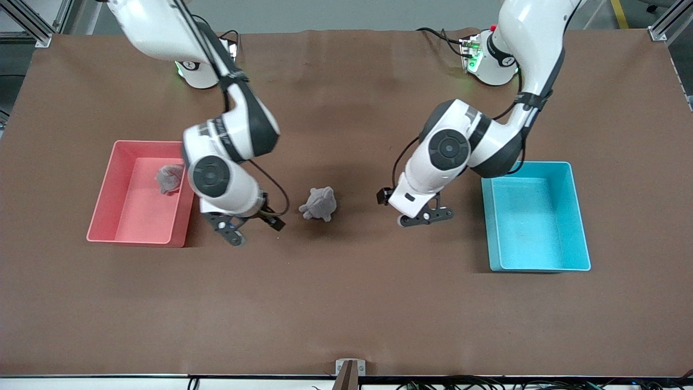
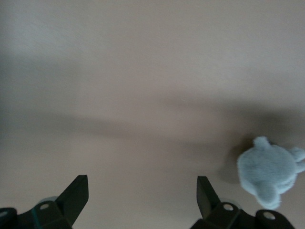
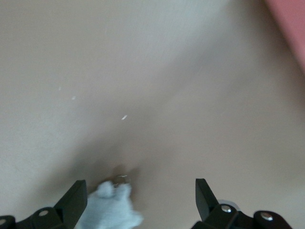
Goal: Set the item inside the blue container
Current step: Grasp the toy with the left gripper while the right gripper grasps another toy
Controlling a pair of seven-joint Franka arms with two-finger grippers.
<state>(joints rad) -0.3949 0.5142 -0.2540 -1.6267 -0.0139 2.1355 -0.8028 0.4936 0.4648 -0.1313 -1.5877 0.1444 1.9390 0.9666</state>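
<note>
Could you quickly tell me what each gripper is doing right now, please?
Left gripper: open, empty, over bare table.
Right gripper: open, empty, beside the grey plush toy.

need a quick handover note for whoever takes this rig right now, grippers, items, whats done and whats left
Left gripper: open, empty, over bare table between the grey plush toy and the blue container.
Right gripper: open, empty, over the table beside the pink bin.
The plush toy lies on the table between the two grippers. A second grey plush toy is in the pink bin.
Done: nothing in the blue container.
Left: probably the left arm grasps the plush toy on the table and drops it in the blue container.
</note>
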